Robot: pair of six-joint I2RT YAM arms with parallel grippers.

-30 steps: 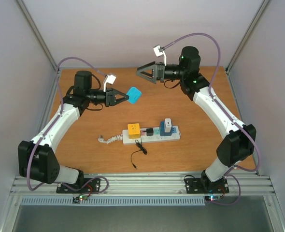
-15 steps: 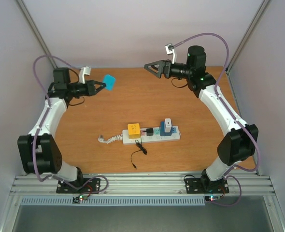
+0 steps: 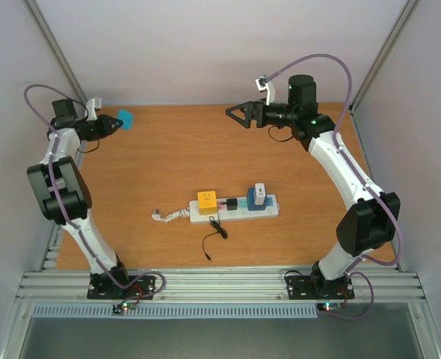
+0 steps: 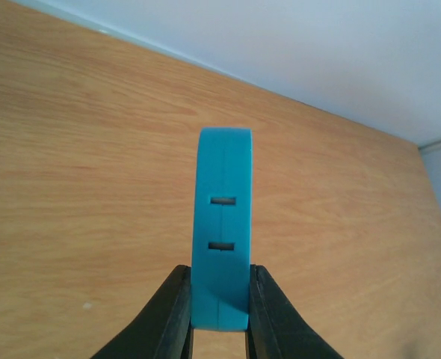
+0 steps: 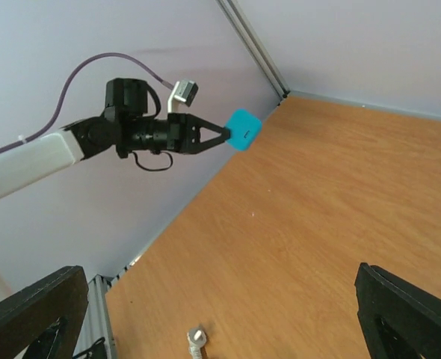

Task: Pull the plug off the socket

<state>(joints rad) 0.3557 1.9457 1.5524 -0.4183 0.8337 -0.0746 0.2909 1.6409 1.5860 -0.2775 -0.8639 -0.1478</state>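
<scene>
Wooden table inside pale grey walls. The socket lies near the front with adapters plugged in, well apart from both grippers. Farther back, the left gripper clamps the blue plug and has swung out to the far left corner. The right gripper hangs with its fingers spread.

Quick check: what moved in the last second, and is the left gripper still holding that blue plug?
The left gripper, still shut on the blue plug, swung from the middle of the table to its far left corner. The right gripper, open throughout, drew back slightly to the right. The socket and the yellow plug, black adapter and blue-and-white plug on it stayed put.
</scene>
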